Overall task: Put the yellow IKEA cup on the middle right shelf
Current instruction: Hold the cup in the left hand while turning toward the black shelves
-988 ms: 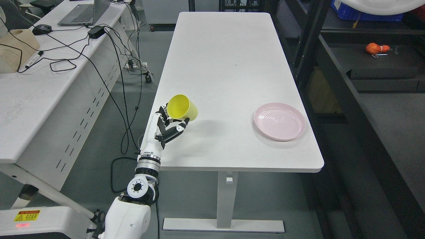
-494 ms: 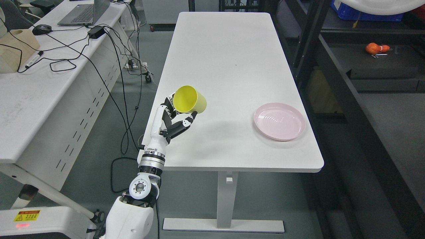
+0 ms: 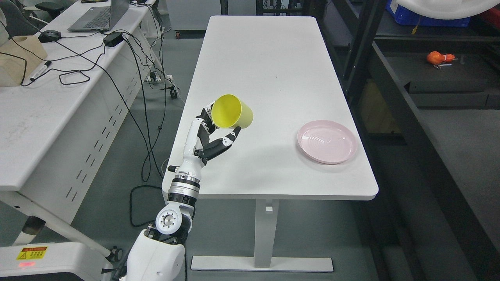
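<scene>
Left hand, centre-left of frame, fingers curled around the yellow cup; black fingertips press under the cup wall, others wrap its left side. Arm comes up from the lower left, wrist over the table's near left edge.

Change since the earlier frames: hand and cup sit higher and further right in the frame than a second ago, shifting steadily up and away from the table edge across the three pictures. The whole view has also slid slightly, so part of that shift is camera motion. Grip looks unchanged.

Cup: plain bright yellow, smooth, no handle seen. Held tilted, nearly on its side, open mouth facing the camera and left, base pointing right. Inside looks empty. It hangs above the white table, not touching it; a faint shadow lies on the tabletop right of the hand.

Outward: pink plate lies flat near the table's right front corner, well apart from the cup. Dark shelving runs along the right side of frame; a small orange thing lies on a shelf, upper right. Upper left, a second desk with laptop, mouse and trailing black cables.
</scene>
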`<state>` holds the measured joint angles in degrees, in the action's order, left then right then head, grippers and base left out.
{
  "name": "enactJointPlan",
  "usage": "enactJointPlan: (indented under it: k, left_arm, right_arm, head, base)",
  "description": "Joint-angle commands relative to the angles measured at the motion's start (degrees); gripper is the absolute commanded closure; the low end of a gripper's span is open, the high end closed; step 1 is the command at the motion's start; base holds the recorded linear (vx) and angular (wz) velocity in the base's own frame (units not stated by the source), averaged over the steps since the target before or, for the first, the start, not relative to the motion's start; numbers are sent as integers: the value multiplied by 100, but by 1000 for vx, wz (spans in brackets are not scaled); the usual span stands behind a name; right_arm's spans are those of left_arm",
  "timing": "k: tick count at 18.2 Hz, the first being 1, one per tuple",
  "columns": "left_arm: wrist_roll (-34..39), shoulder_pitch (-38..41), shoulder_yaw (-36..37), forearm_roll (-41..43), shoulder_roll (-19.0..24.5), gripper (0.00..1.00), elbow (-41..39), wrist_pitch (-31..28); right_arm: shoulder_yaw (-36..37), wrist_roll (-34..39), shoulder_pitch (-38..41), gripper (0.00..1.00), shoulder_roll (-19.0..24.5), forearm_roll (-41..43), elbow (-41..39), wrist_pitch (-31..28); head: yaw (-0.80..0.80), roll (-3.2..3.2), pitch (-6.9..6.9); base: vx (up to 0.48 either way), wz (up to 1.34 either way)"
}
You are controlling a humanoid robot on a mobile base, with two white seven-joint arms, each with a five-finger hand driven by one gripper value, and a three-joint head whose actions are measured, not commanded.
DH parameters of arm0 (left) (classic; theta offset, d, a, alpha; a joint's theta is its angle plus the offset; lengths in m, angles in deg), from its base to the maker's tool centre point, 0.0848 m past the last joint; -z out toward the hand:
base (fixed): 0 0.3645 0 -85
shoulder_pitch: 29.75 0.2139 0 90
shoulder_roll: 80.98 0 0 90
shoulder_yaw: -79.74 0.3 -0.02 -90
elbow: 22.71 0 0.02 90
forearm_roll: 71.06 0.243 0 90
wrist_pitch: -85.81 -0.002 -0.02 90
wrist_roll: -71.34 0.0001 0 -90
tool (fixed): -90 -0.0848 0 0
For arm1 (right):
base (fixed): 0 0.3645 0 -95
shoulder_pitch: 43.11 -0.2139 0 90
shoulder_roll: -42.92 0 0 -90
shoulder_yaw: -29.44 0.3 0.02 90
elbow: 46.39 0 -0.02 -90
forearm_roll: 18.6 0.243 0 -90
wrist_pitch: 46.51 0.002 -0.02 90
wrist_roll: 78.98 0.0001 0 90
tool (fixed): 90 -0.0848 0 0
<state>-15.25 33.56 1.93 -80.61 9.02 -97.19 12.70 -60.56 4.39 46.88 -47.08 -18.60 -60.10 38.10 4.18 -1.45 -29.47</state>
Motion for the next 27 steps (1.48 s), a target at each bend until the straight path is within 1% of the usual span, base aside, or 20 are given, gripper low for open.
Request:
enactJointPlan:
  k: [1, 9, 14, 17, 22, 27]
  left_arm:
    - [2, 40, 178, -2, 100, 100, -295, 7]
    - [46, -12, 214, -11, 100, 100, -462, -1]
    - [54, 137, 222, -11, 100, 100, -629, 7]
    - [142, 163, 511, -20, 100, 99, -858, 60]
    - [248, 172, 1065, -64, 100, 100, -902, 104]
    - [248, 146, 1154, -64, 100, 100, -902, 227]
  right_arm:
    - [-97, -5, 80, 1, -100, 141, 0, 2]
    - [-97, -5, 80, 1, -100, 141, 0, 2]
    - [-97, -5, 80, 1, -100, 141, 0, 2]
    - [-97, -5, 80, 1, -100, 141, 0, 2]
    - [-97, -5, 80, 1, -100, 141, 0, 2]
    - [-97, -5, 71, 1, -100, 141, 0, 2]
  head:
    - [0, 0, 0]
    - [0, 0, 0]
    - [0, 0, 0]
    - [0, 0, 0]
    - [0, 0, 0]
    - [0, 0, 0]
  base:
    - [-84, -47]
    - [-152, -123]
    - [-187, -84]
    - [-180, 232]
    - [-182, 311]
    - [-193, 118]
